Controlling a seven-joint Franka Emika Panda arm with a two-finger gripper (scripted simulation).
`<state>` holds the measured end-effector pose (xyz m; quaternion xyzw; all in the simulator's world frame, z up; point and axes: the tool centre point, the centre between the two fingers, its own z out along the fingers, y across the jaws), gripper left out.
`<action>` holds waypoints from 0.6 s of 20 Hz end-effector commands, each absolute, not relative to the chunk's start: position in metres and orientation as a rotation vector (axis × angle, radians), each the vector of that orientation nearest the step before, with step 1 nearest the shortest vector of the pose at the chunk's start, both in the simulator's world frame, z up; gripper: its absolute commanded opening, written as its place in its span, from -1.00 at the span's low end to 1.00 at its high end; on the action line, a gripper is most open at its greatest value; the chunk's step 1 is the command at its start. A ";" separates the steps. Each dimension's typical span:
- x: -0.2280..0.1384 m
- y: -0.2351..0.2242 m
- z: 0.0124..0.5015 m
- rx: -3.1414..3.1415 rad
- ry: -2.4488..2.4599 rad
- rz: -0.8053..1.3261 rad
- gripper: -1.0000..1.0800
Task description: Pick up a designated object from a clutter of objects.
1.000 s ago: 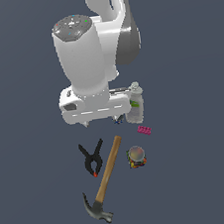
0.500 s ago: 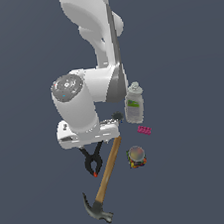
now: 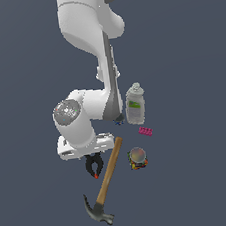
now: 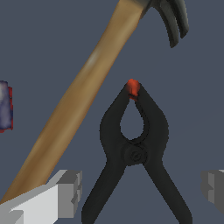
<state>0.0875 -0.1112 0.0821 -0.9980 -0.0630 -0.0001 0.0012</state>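
Since a second ago your gripper (image 4: 140,192) has descended over the black clamp (image 4: 134,153); fingers spread wide, grasp and lift remain.

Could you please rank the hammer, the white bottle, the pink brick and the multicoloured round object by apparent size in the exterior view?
1. hammer, clearly the longest
2. white bottle
3. multicoloured round object
4. pink brick, the smallest, well below the round object.

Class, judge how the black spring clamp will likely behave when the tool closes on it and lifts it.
The black spring clamp looks rigid and small, so probably light. Its splayed handles may squeeze together under the tool. Lying flat beside the hammer, it seems unlikely to roll.
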 end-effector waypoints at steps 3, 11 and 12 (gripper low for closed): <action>0.088 -0.116 0.071 -3.135 -0.207 0.000 0.92; 0.088 -0.116 0.062 -3.134 -0.206 0.002 0.92; 0.088 -0.116 0.058 -3.134 -0.206 0.002 0.92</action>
